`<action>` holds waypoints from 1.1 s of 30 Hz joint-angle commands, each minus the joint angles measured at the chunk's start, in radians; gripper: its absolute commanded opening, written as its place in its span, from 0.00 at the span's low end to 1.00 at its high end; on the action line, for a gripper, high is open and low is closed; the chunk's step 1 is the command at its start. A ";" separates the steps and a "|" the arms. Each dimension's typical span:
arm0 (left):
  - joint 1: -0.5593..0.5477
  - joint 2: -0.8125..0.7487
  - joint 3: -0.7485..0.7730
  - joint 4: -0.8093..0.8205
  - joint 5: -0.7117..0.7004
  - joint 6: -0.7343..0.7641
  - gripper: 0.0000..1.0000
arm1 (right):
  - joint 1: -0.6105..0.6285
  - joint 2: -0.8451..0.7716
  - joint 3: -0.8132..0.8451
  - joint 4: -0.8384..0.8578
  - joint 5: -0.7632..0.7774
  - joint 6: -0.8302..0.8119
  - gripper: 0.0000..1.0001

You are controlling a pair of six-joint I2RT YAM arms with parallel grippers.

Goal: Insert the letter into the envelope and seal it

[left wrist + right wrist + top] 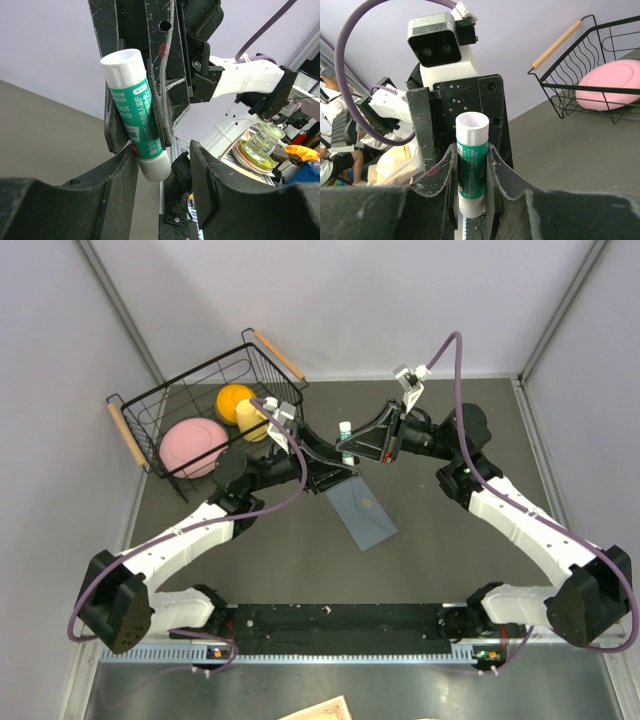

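Note:
The blue-grey envelope lies flat on the table mid-centre, with a small gold spot on its face. The letter does not show on the table. My right gripper is shut on the green body of a white-and-green glue stick and holds it upright in the air above the envelope's far end; the right wrist view shows the stick clamped between the fingers. My left gripper is open, its jaws standing on either side of the stick's lower white cap; one finger lies close beside it.
A black wire basket with wooden handles stands at the back left, holding a pink plate and a yellow object. Grey walls close in the table. A tan sheet corner shows off the table's near edge.

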 commanded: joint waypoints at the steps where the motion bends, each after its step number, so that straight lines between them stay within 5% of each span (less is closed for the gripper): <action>1: -0.013 0.002 0.010 0.069 -0.007 0.014 0.49 | 0.011 -0.032 0.002 0.076 0.017 0.005 0.00; 11: -0.017 0.008 0.021 0.074 -0.012 0.019 0.32 | 0.014 -0.032 0.003 0.084 0.020 0.013 0.00; 14: -0.016 0.003 0.021 0.078 -0.013 0.016 0.17 | 0.014 -0.035 0.000 0.084 0.020 0.013 0.00; 15: -0.016 0.000 0.017 0.077 -0.013 0.017 0.02 | 0.013 -0.036 -0.003 0.082 0.020 0.011 0.00; 23: 0.007 -0.034 0.024 0.068 -0.003 0.118 0.00 | 0.025 -0.082 -0.027 -0.088 0.046 -0.118 0.00; 29: 0.006 -0.064 0.060 -0.104 -0.066 0.245 0.00 | 0.065 -0.108 -0.043 -0.200 0.092 -0.185 0.00; 30: 0.007 -0.067 0.065 -0.142 -0.053 0.265 0.00 | 0.065 -0.107 -0.024 -0.240 0.092 -0.190 0.06; 31: 0.006 -0.075 0.062 -0.159 -0.034 0.317 0.00 | 0.060 -0.107 -0.009 -0.260 0.087 -0.201 0.32; 33: 0.007 -0.104 0.042 -0.190 0.058 0.376 0.00 | 0.033 -0.110 0.022 -0.278 0.054 -0.210 0.57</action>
